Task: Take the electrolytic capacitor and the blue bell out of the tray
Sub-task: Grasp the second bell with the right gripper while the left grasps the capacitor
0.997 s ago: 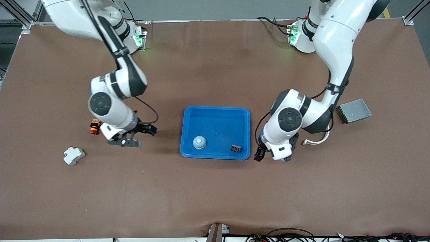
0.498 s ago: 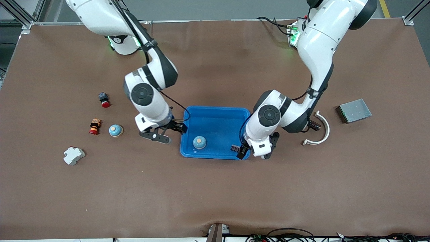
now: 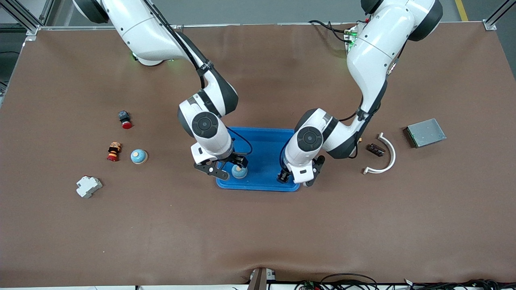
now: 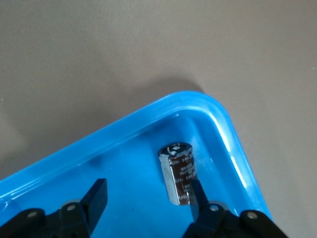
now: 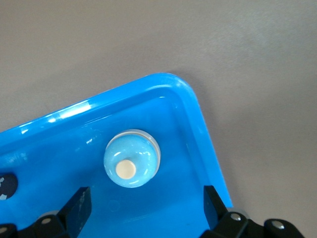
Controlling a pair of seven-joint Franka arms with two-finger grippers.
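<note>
Since half a second ago both arms have swung inward over the tray: the right gripper (image 3: 225, 168) came in from the bare table at the tray's right-arm end, and the left gripper (image 3: 291, 176) slid from the tray's rim to above its inside.

Blue tray (image 3: 258, 186), mid-table. Taking 6 o'clock as the tray edge nearest the front camera:
- Bell (image 3: 239, 172) in the tray at about 7 o'clock, near the corner at the right arm's end. Pale blue dome, cream button on top, sitting upright. In the right wrist view the bell (image 5: 132, 159) lies between the two spread fingers (image 5: 79, 206), neither touching it.
- Capacitor (image 4: 178, 173) in the tray at about 5 o'clock, near the corner at the left arm's end. Dark cylinder, lying on its side. Left gripper's fingers (image 4: 96, 198) spread wide; one fingertip just beside the capacitor; contact cannot be told.
- The tray's remaining floor shows bare blue.

Outside the tray, toward the right arm's end:
- white block (image 3: 88, 186) nearest the camera
- second blue bell (image 3: 138, 156)
- small red-and-orange part (image 3: 113, 151)
- red-capped button (image 3: 124, 119) farthest.

Toward the left arm's end:
- white curved strip (image 3: 385, 158)
- a dark second capacitor (image 3: 375, 149) just beside it
- grey flat box (image 3: 425, 132) farther out.
</note>
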